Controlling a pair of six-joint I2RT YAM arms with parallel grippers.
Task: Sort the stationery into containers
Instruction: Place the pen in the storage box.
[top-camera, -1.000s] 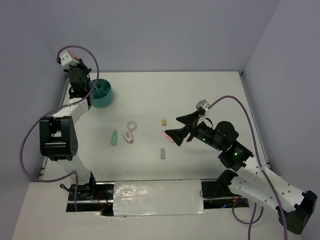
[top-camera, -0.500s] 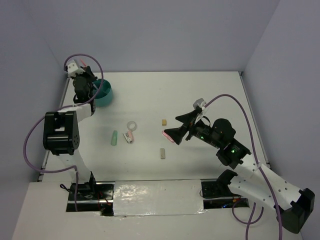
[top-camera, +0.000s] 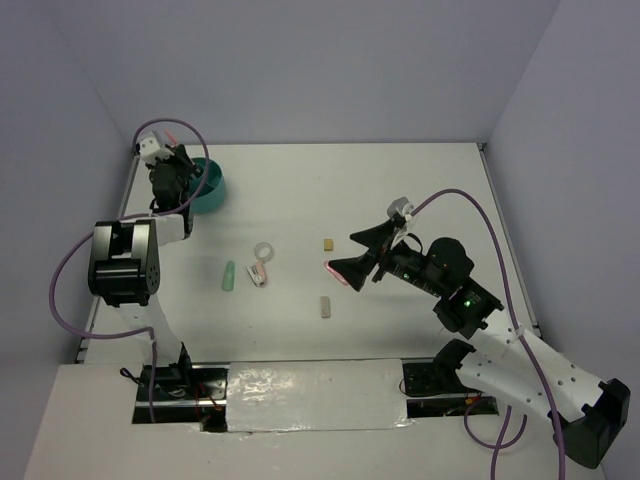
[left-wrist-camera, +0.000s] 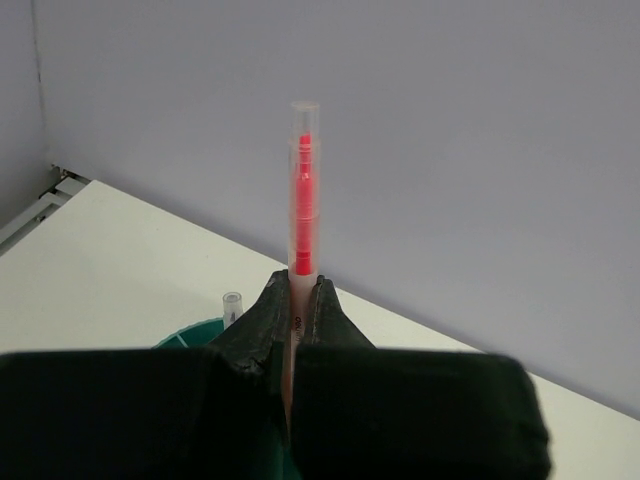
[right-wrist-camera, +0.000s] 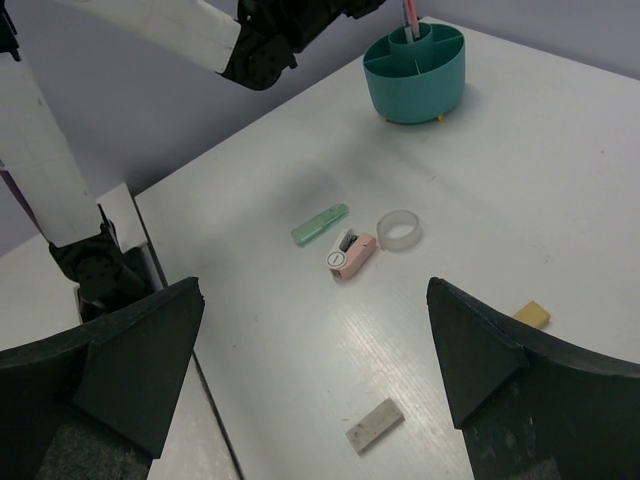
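- The left end effector (left-wrist-camera: 298, 285) is pressed together on a pink pen (left-wrist-camera: 303, 190), which is pinched near its lower part between the two fingers.
- The pen's long axis is upright, across the fingers. Its clear capped end projects up above the fingertips, so it is judged already turned down for insertion.
- The teal cup (right-wrist-camera: 414, 80) is seen just below and beside this end effector, at the far left corner of the desk (top-camera: 400, 190).
- A thin pen is seen standing in the cup's central well in the right wrist view. Whether this is the held one cannot be told.
- The right end effector (right-wrist-camera: 315, 290) is spread wide and nothing is held in it. It hangs above the middle of the desk.
- Six items are left on the desk, apart from the cup: a pale green piece (right-wrist-camera: 320, 223), a pink piece (right-wrist-camera: 352, 254) touching or just beside a clear ring (right-wrist-camera: 400, 229), a tan block (right-wrist-camera: 532, 315), a greyish block (right-wrist-camera: 374, 425) and another pink piece.
- The task is therefore judged to be at an early stage, with most of the sorting not yet done.
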